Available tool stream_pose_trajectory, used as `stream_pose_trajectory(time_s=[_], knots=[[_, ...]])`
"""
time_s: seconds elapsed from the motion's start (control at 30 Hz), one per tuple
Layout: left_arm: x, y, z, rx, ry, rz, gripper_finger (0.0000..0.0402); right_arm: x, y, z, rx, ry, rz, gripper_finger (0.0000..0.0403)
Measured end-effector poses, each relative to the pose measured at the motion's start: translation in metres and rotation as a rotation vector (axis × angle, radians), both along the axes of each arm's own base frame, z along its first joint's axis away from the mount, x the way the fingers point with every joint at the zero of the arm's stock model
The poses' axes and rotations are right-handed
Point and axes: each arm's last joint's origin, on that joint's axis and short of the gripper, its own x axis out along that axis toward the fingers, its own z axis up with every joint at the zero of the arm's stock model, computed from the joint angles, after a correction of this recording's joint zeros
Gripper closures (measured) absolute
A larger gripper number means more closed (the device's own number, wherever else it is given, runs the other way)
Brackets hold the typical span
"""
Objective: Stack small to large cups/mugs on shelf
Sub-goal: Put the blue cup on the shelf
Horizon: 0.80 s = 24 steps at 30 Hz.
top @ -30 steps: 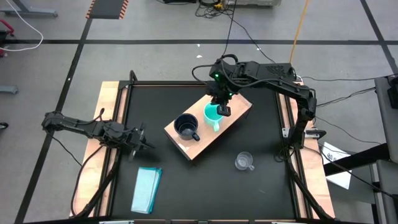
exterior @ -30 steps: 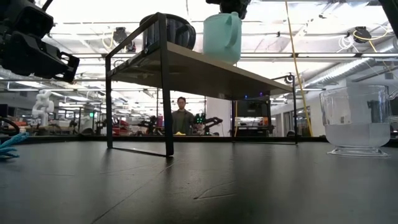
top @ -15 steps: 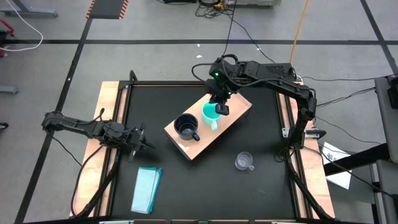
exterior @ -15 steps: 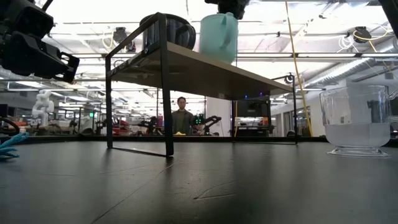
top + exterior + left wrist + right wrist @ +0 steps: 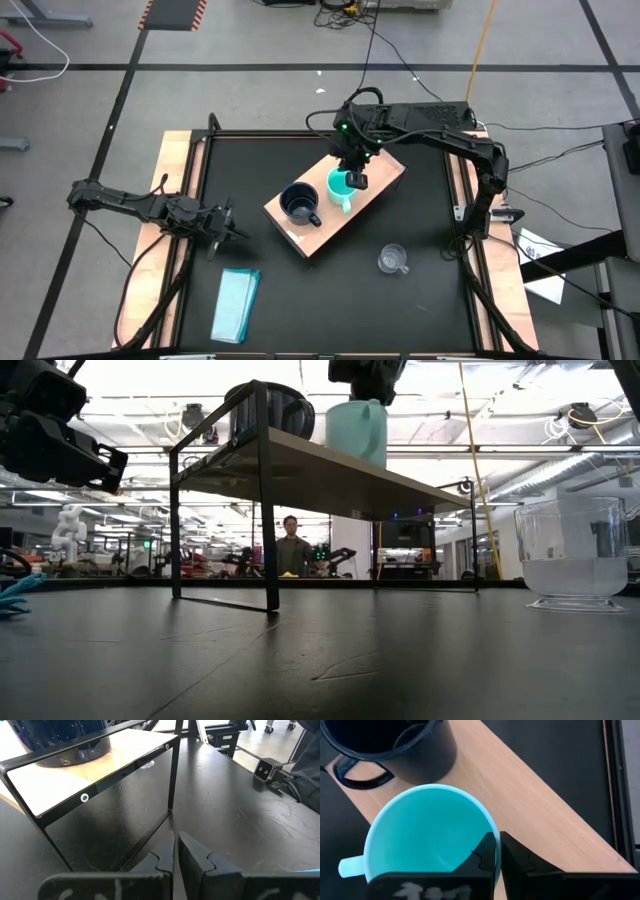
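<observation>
— So, how far along was it?
— Nearest, the small clear glass cup point(image 5: 392, 260) sat untouched on the black desk point(image 5: 420, 220). Farther back, on the long pale wooden shelf point(image 5: 385, 180), the right tool point(image 5: 354, 177) pinched the turquoise mug's point(image 5: 341, 185) rim beside the dark navy mug point(image 5: 298, 204).
— And the left tool point(image 5: 222, 228)?
— Pressed together, idle at the desk's edge.

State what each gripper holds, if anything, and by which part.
The right gripper pinches the turquoise mug by its rim. The left gripper holds nothing.
</observation>
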Motion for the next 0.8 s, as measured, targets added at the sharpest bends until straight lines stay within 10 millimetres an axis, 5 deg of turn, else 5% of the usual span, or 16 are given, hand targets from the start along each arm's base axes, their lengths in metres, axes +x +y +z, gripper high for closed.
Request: stream_pose_trajectory(time_s=[0.8], knots=[[0.0, 0.0, 0.0, 0.014, -0.004, -0.005, 0.0376, 0.003, -0.002, -0.014, 0.006, -0.003, 0.013, 0.0401]])
